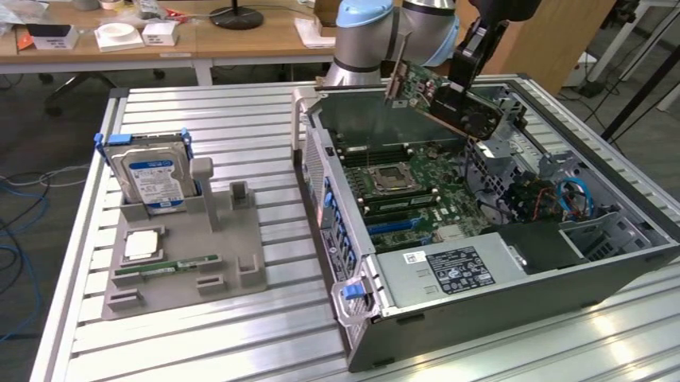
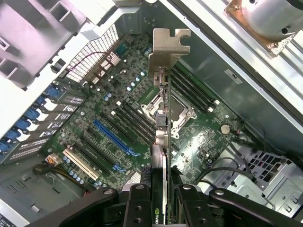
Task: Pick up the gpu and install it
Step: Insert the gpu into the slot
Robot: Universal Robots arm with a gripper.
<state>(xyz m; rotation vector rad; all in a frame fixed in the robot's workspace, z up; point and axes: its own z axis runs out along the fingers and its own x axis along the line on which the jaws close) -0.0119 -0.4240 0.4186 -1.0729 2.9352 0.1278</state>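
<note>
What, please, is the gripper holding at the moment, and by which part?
The gpu, clamped across its faces by the fingers, near the middle of its length.

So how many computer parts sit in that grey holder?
3: a hard drive standing upright at the far end, a square chip before it, a memory stick lying flat nearest us.

Green circuit-card gpu, glossy, w/ dull silver metal bracket. Grey sheet-metal pc case, matt. Ribbed aluminium table, brushed, shiny. Grey plastic parts holder, matt.
</note>
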